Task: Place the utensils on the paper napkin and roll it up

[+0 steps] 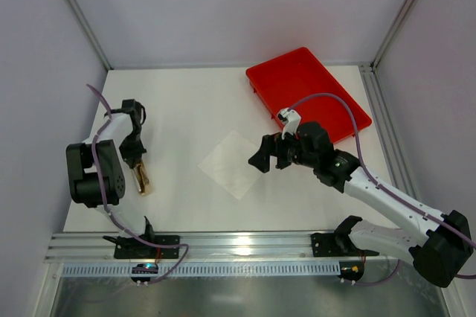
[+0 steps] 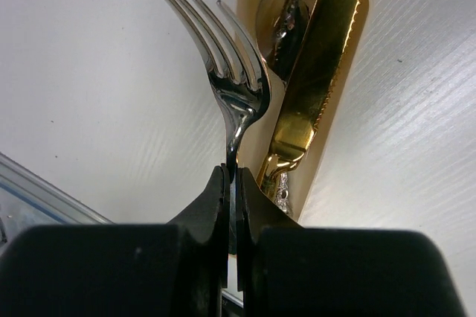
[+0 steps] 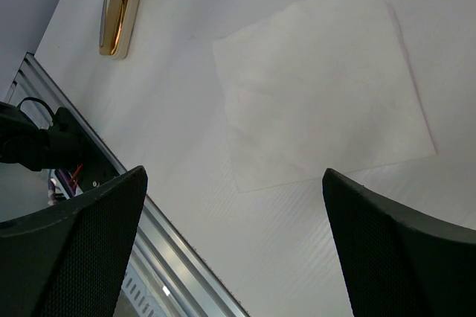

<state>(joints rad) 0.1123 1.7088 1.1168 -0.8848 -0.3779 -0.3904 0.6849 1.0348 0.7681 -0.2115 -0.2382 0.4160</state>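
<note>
A fork (image 2: 236, 94) is gripped by the left jaws at the top view's lower left, beside knife (image 2: 312, 86) and spoon (image 2: 286, 19). The paper napkin (image 1: 232, 163) is seen mid-frame; the right jaws are spread, empty.

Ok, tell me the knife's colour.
The knife is shiny gold; the left wrist view shows it best.

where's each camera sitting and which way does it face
top external: above, behind both arms, looking down on square white paper napkin and red rectangular plastic tray
left wrist: faces along the shut left pincer gripping a shiny silver fork
right wrist: faces down past the open right pincer at the napkin
shared: napkin, top and right wrist
</note>
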